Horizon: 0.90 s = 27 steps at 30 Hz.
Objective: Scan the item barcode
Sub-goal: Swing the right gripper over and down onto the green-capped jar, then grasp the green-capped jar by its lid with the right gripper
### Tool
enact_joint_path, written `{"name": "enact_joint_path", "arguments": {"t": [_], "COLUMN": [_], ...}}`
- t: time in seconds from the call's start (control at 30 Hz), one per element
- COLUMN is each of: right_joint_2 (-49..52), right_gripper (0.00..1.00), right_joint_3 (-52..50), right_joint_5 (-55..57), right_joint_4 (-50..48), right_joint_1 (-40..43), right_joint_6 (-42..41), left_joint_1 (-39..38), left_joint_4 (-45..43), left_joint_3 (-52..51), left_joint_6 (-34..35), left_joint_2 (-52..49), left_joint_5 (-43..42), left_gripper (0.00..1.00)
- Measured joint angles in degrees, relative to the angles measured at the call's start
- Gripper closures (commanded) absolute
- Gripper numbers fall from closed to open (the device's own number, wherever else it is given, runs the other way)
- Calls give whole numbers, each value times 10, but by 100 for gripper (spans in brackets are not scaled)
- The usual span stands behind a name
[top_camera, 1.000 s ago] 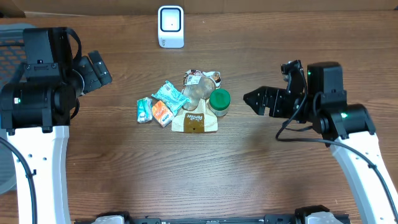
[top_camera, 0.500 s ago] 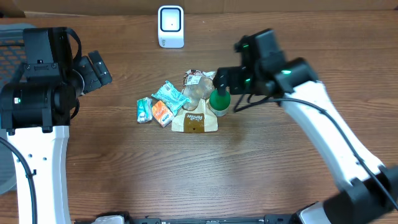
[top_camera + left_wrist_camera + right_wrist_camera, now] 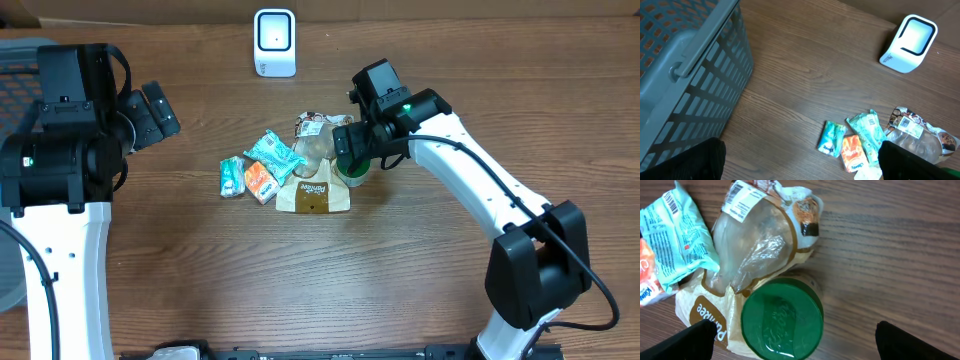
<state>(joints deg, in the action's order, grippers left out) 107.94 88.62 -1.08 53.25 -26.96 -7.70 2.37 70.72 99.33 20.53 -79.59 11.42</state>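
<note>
Item one, far left: basket [image 3: 690,75], grey, by the table [image 3: 450,300] edge, no hazard noted. Item two: left gripper [image 3: 165,112], jaws spread, empty, parked well apart from the heap; we judge it unlikely to interfere unless it swings in while the other arm is working. Item three: packets [image 3: 262,180], teal and orange, at the heap's left edge; loose and light, so a nudge to the heap could scatter them. Item four: scanner [image 3: 274,42], white, at the far edge, well apart from the heap; we note that whatever is lifted must be carried there with its code turned toward the window, or the scan fails. Item five: bag [image 3: 755,240], clear and crinkled, touching the jar's lid at its upper left; a closing finger could snag its film and drag it along. Item six: pouch [image 3: 313,195], beige, tucked against the jar's left side; a finger coming down there may land on it or pinch it. Item seven: jar [image 3: 781,318], green-lidded, upright at the heap's right edge, which we take as the item to scan; its code is not visible, and the smooth round lid could slip or tip under an off-centre grasp. Item eight: right gripper [image 3: 350,150], jaws spread wide, empty, poised directly above the lid.
</note>
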Motion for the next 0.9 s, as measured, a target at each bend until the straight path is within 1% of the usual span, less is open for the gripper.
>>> {"name": "enact_joint_path", "arguments": {"t": [0.13, 0.4, 0.43, 0.47, 0.6, 0.77, 0.83, 0.9], "right_joint_2": [16, 72, 73, 73, 73, 75, 76, 76], "right_gripper": [0, 0, 3, 8, 20, 27, 31, 32], "right_joint_3": [0, 0, 0, 0, 0, 0, 0, 0], "right_joint_5": [0, 0, 0, 0, -1, 0, 0, 1], "right_joint_4": [-7, -19, -18, -19, -21, -20, -16, -10], "right_joint_1": [-8, -12, -12, -12, -9, 6, 11, 15], "right_joint_6": [17, 28, 28, 28, 26, -5, -19, -29], "left_joint_1": [0, 0, 0, 0, 0, 0, 0, 0], "left_joint_4": [0, 0, 0, 0, 0, 0, 0, 0], "left_joint_3": [0, 0, 0, 0, 0, 0, 0, 0], "left_joint_6": [0, 0, 0, 0, 0, 0, 0, 0], "left_joint_2": [0, 0, 0, 0, 0, 0, 0, 0], "left_joint_5": [0, 0, 0, 0, 0, 0, 0, 0], "left_gripper": [0, 0, 0, 0, 0, 0, 0, 0]}}
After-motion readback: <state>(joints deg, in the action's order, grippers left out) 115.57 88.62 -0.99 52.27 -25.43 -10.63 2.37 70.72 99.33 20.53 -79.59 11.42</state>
